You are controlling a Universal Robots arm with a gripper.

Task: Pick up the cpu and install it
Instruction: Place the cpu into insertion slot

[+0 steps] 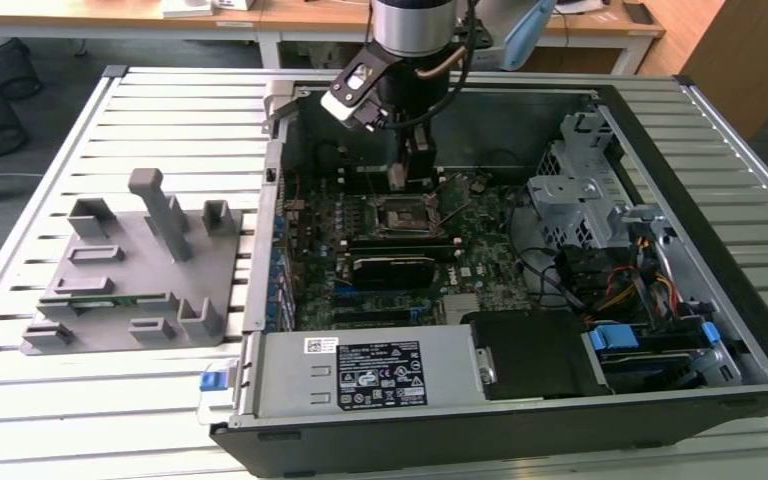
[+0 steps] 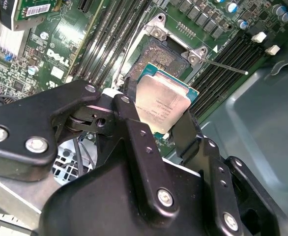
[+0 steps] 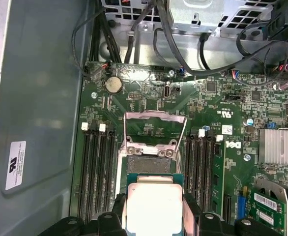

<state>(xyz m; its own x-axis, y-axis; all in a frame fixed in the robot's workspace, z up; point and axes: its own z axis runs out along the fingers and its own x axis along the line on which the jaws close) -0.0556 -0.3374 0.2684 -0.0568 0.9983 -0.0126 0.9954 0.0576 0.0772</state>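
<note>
Black two-finger tool (image 2: 156,117) closed on opposite edges of the flat square silvery-topped cpu (image 2: 161,101), hovering right by the open black-framed motherboard socket (image 3: 151,164), edge grip likely leaving its underside free for seating.

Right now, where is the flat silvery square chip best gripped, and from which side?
At two opposite thin edges, from above: the flat silvery square chip is a thin plate, and the black claw pinches it exactly so.

Arm (image 1: 418,30) hanging straight down, hand (image 2: 156,115) pointing downward, fingers (image 2: 139,142) clamped on the cpu (image 2: 163,101)
</note>
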